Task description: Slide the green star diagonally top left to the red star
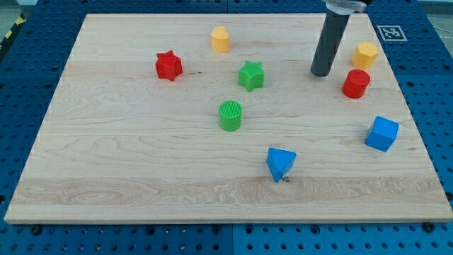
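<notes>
Green star (251, 75) sits in the bench's upper middle, a little toward the right edge. Red star (168, 65) lies well apart from it, toward the top left corner and slightly nearer the top edge. Nothing stands between them.

Your end effector is a plain rod with no jaws, so nothing spreads or pinches; it carries nothing. My tip (321, 74) rests near the top right corner, well apart from the green star on its right, beside the red cylinder (357, 83) and yellow block (366, 54).

Handling, as judgement: the star looks like a small, light, rigid plastic piece with a ribbed top. It should slide easily on the smooth wood. You cannot grip it, only push. Its points make it prone to spin if you contact off-centre.

Where to push: meet it on its lower right side, in a notch between two points if you can, so the push line runs through its centre toward the red star. The green cylinder (230, 115) sits below, clear of that line.
</notes>
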Action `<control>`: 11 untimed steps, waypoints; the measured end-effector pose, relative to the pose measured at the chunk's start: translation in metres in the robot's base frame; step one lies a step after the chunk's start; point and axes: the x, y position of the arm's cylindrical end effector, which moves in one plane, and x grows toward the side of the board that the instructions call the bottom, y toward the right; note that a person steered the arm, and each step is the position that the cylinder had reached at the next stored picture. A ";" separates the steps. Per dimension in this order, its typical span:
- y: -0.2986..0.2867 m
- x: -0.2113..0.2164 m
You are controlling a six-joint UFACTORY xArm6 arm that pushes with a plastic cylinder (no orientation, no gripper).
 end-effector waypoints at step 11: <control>-0.118 -0.024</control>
